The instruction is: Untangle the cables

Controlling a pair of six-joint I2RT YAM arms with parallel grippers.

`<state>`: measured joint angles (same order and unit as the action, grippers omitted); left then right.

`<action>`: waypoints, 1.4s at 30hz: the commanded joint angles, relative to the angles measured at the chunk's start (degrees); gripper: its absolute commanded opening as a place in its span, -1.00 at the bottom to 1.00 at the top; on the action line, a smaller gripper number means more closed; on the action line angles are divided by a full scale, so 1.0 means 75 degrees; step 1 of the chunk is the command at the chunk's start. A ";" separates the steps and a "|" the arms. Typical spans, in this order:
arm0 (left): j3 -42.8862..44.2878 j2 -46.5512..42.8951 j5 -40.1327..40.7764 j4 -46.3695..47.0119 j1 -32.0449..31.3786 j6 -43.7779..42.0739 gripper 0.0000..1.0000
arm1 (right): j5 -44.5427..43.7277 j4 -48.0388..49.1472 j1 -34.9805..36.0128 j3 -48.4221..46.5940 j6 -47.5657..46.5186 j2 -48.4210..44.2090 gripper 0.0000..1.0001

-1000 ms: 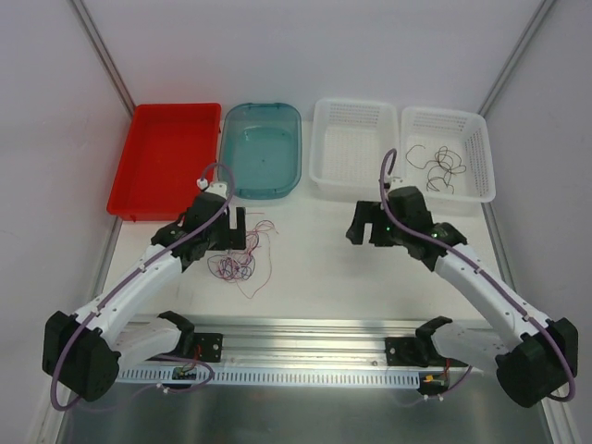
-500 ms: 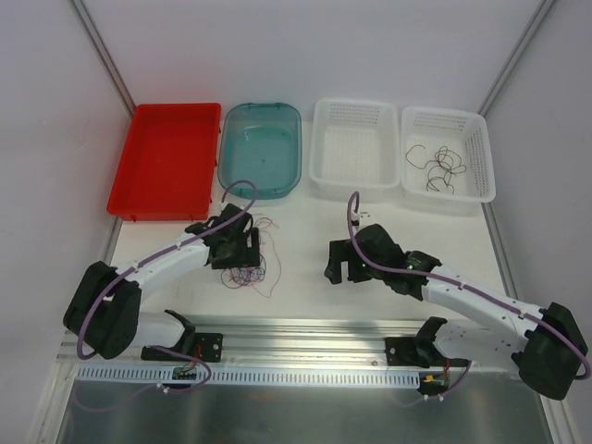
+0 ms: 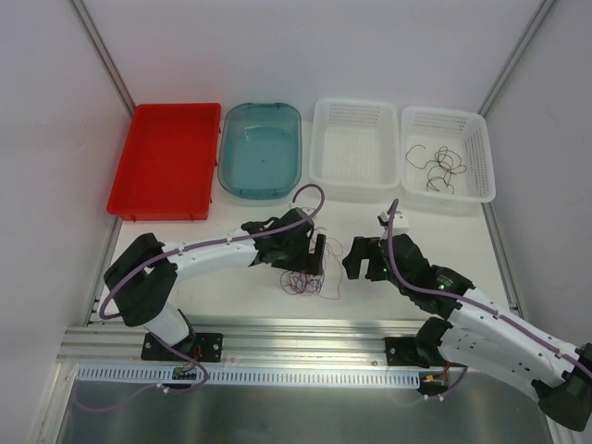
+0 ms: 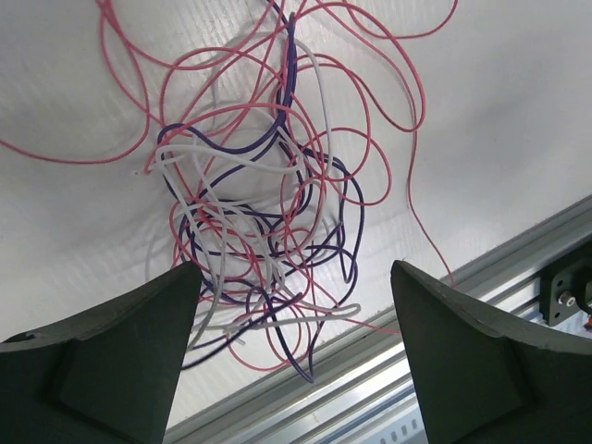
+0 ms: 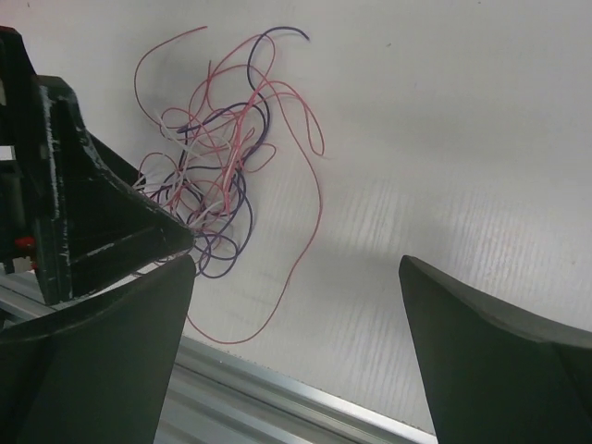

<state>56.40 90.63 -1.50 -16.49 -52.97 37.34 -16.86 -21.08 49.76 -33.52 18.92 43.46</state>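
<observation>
The cables (image 3: 302,281) are a small clump of thin pink, white and purple strands on the white table near its front edge. My left gripper (image 3: 314,261) hangs just above them and is open. In the left wrist view the cables (image 4: 264,199) lie below and between its spread fingertips (image 4: 185,277), with nothing gripped. My right gripper (image 3: 359,263) is open and empty, just right of the clump. In the right wrist view the cables (image 5: 217,171) lie at upper left, and one long pink strand loops toward the right gripper (image 5: 298,264).
Along the back stand a red tray (image 3: 165,171), a teal tub (image 3: 262,148), a white basket (image 3: 355,148), and a second white basket (image 3: 474,157) holding several dark strands. An aluminium rail (image 3: 305,335) runs along the near edge. The left gripper's body (image 5: 74,203) fills the left of the right wrist view.
My left arm has swung right, and the clump has shifted right and nearer the front with it. My right gripper came from near the baskets down toward the clump.
</observation>
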 commanded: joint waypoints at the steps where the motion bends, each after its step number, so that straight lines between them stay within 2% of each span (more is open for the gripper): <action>1: 0.0062 -0.0609 0.0164 0.0043 0.0055 0.0224 0.70 | -0.0506 -0.0341 0.0034 0.0028 0.0091 -0.0415 0.94; 6: -0.0558 -0.1547 0.0317 0.0031 0.0055 -0.0349 0.71 | -0.0249 -0.0331 0.0034 0.0028 -0.0038 -0.0487 0.94; 11: -0.1330 -0.2707 0.0246 -0.0121 0.0055 -0.1427 0.66 | 0.0642 0.0266 0.0092 -0.0007 -0.0237 -0.0089 0.95; 15: -0.1976 -0.3259 0.0422 -0.0145 0.0067 -0.1838 0.57 | 0.0877 0.0630 0.0349 -0.0054 -0.0132 0.0368 0.96; 16: -0.2082 -0.3353 0.0480 -0.0145 0.0078 -0.1862 0.50 | 0.0900 0.0712 0.0396 -0.0078 -0.0108 0.0450 0.96; 19: -0.2457 -0.3319 0.0867 -0.0040 0.0113 -0.1791 0.30 | 0.0912 0.0935 0.0596 -0.0171 -0.0073 0.0825 0.96; 22: -0.2680 -0.3155 0.1066 0.0112 0.0125 -0.1803 0.24 | 0.0877 0.1029 0.0783 -0.0323 -0.0061 0.1153 0.96; 26: -0.2926 -0.3014 0.1208 0.0557 0.0184 -0.1908 0.06 | 0.0819 0.1088 0.0959 -0.0464 -0.0085 0.1435 0.96; 35: -0.3056 -0.2452 0.0774 0.1471 0.0231 -0.2330 -0.08 | 0.0737 0.1217 0.1240 -0.0675 -0.0097 0.1927 0.96; 38: -0.2950 -0.2253 0.0540 0.1531 0.0231 -0.2483 -0.33 | 0.0748 0.1264 0.1322 -0.0746 -0.0108 0.2114 0.96; 39: -0.2927 -0.2182 0.0481 0.1519 0.0231 -0.2529 -0.45 | 0.0760 0.1276 0.1346 -0.0804 -0.0143 0.2173 0.96; 40: -0.2868 -0.2170 0.0423 0.1531 0.0231 -0.2553 -0.72 | 0.0772 0.1299 0.1358 -0.0816 -0.0120 0.2243 0.96; 42: -0.2845 -0.2205 0.0212 0.1531 0.0231 -0.2588 -0.87 | 0.0772 0.1369 0.1393 -0.0828 -0.0120 0.2430 0.96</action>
<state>33.80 74.11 3.09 -7.18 -51.66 19.88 -10.90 -13.67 59.61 -37.04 17.96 60.25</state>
